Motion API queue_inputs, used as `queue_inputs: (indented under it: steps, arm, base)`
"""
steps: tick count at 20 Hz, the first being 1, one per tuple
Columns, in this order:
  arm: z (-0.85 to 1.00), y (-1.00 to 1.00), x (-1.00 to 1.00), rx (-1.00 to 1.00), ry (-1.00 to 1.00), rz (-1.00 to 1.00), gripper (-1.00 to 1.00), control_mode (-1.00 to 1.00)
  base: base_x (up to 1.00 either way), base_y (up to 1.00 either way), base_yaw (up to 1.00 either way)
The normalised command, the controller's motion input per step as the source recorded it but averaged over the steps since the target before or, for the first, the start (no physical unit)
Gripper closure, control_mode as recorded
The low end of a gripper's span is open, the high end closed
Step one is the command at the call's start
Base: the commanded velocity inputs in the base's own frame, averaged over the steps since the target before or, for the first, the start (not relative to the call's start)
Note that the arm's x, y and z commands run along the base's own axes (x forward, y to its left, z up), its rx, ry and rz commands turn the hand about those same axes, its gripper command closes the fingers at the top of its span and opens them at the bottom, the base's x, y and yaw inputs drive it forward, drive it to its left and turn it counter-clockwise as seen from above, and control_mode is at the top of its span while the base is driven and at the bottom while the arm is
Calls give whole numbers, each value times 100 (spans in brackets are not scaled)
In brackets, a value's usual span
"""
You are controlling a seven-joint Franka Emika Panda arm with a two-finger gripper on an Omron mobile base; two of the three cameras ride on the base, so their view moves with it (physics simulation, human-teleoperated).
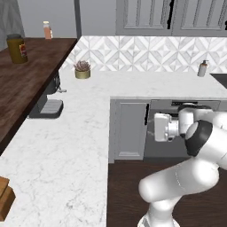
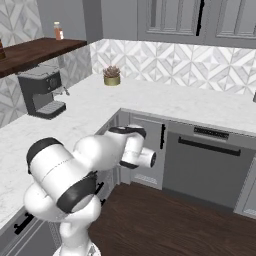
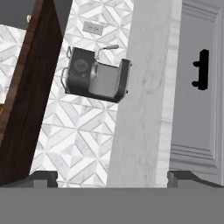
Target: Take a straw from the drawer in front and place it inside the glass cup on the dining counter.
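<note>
Grey and panelled, the drawer (image 3: 199, 109) with its black handle (image 3: 201, 70) lies just ahead of my hand (image 3: 112, 178), whose fingers stand wide apart, holding nothing.

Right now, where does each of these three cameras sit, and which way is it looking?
Left base view: behind the arm's left, facing the corner counter; arm lower right.
Right base view: behind its right, same corner; arm lower left.
Hand view: on the hand, rolled sideways, facing the counter edge and drawer handle; open tool tips below.
All share the coffee machine.
</note>
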Motion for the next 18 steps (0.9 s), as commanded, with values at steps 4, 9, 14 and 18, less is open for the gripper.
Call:
queue_inputs:
  steps: [4,9,14,18]
  arm:
    - [-51,38,29,3,-9,4,-100,-100]
    - [-45,35,25,2,-1,4,-100,-100]
    - [-39,23,31,5,0,6,-100,-100]
    - [-38,21,45,7,0,7,-100,-100]
  base:
    - [0,0,0]
    - [0,0,0]
    - [0,0,0]
    - [0,0,0]
